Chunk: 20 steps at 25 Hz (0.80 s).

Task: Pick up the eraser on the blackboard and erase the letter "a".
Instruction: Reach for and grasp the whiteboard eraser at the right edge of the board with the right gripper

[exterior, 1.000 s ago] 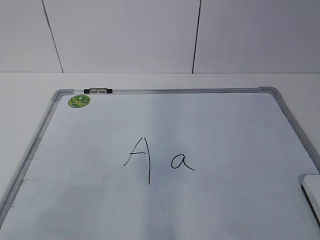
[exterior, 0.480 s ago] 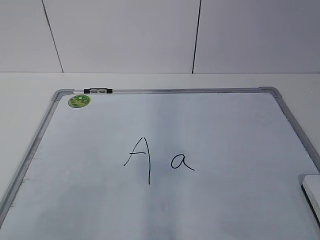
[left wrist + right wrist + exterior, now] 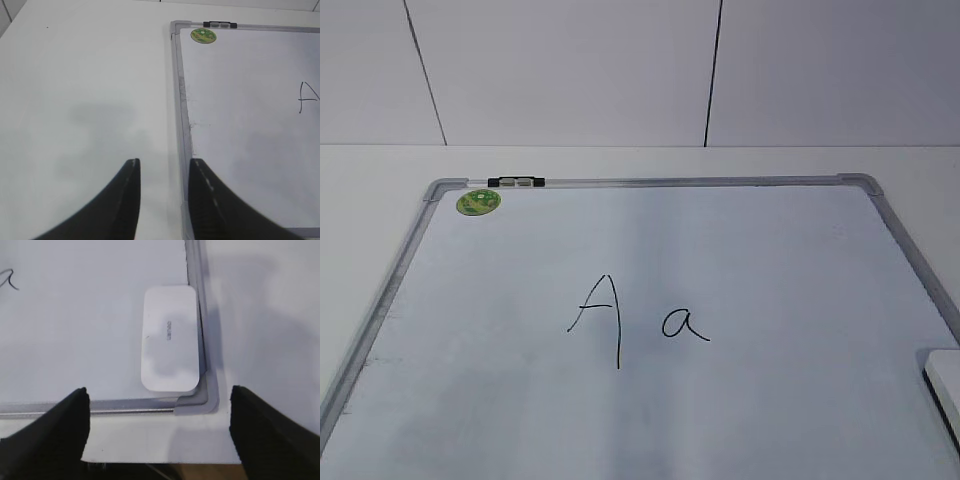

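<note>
The blackboard (image 3: 740, 250) is a white board with a grey frame and a round green sticker (image 3: 478, 202), lying flat on the table. A capital "A" (image 3: 600, 315) and the small letter "a" (image 3: 684, 325) are written at its middle. The eraser (image 3: 170, 337), a white rounded block with grey lettering, lies in the board's near right corner; only its edge shows in the exterior view (image 3: 945, 380). My right gripper (image 3: 159, 400) is open wide, above the table's front edge, short of the eraser. My left gripper (image 3: 164, 167) is open and empty, over the board's left frame (image 3: 181, 110).
A small black-and-white clip (image 3: 516, 182) sits on the board's far frame. White table (image 3: 85, 90) lies left of the board. The table's front edge (image 3: 160, 460) runs just below the right gripper. A white panelled wall stands behind.
</note>
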Available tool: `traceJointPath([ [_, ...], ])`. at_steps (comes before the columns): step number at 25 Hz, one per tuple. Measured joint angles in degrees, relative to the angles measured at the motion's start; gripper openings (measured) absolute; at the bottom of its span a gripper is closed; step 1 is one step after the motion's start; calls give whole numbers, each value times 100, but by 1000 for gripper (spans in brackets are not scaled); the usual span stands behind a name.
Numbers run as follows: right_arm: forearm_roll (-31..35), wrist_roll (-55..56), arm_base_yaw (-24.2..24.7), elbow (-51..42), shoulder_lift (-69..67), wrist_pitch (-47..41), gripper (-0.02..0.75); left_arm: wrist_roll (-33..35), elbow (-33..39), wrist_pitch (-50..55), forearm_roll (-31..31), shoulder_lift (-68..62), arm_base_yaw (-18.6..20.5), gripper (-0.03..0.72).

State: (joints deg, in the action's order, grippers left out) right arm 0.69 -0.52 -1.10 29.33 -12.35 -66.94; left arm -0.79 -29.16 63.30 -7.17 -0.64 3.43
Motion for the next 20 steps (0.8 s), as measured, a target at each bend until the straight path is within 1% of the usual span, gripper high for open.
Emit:
traceJointPath([
  [4,246,-13,-11,192,-840,-43,675,0,0,0,0,0,0,245],
  [8,314,-25,-11,475,-1430,-131,671,0,0,0,0,0,0,245],
  [14,267,-69,-11,715,-2172,-414,633,0,0,0,-4,0,0,245],
  [20,146,-100,-11,881,-2756,-435,624,0,0,0,-4,0,0,245],
])
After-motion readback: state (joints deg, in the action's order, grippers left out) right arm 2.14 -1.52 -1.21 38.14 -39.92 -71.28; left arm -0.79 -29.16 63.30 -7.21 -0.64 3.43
